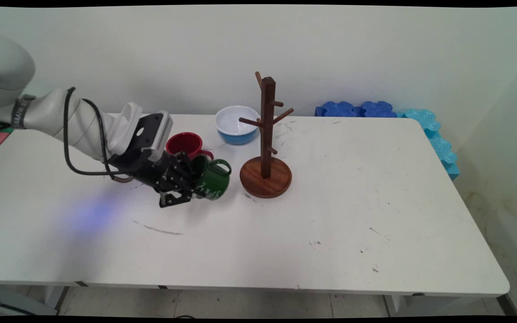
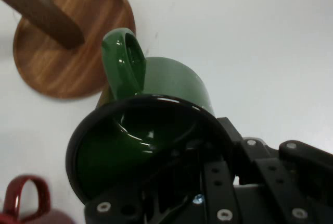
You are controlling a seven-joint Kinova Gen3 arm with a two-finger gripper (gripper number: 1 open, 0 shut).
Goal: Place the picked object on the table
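The green mug [image 1: 213, 181] lies tipped on its side in the gripper [image 1: 186, 183], left of the table's middle and nearer the far edge than the near one. Its open mouth faces the hand and its handle points up and toward the mug tree. In the hand view the mug [image 2: 156, 120] fills the middle, with the gripper [image 2: 208, 182] clamped on its dark rim: one finger [image 2: 177, 182] reaches inside the mouth, and the other stands outside the wall, so the fingers are narrowed onto the rim. Whether the mug's lower side touches the table cannot be told.

Just right of the mug stands the wooden mug tree [image 1: 266, 134], a dark post with bare pegs on a round base [image 2: 67, 41]; the mug's handle is near the base but apart from it. Just behind the gripper sits a red mug [image 1: 186, 144], upright, close against the green one in the main view. Farther back, near the far edge, is a bowl [image 1: 237, 124], white inside and blue outside.

The white table [image 1: 330, 224] is scuffed with grey marks. Behind it is a plain pale wall, and blue foam pieces [image 1: 359, 109] run along the far right corner and down the right edge.
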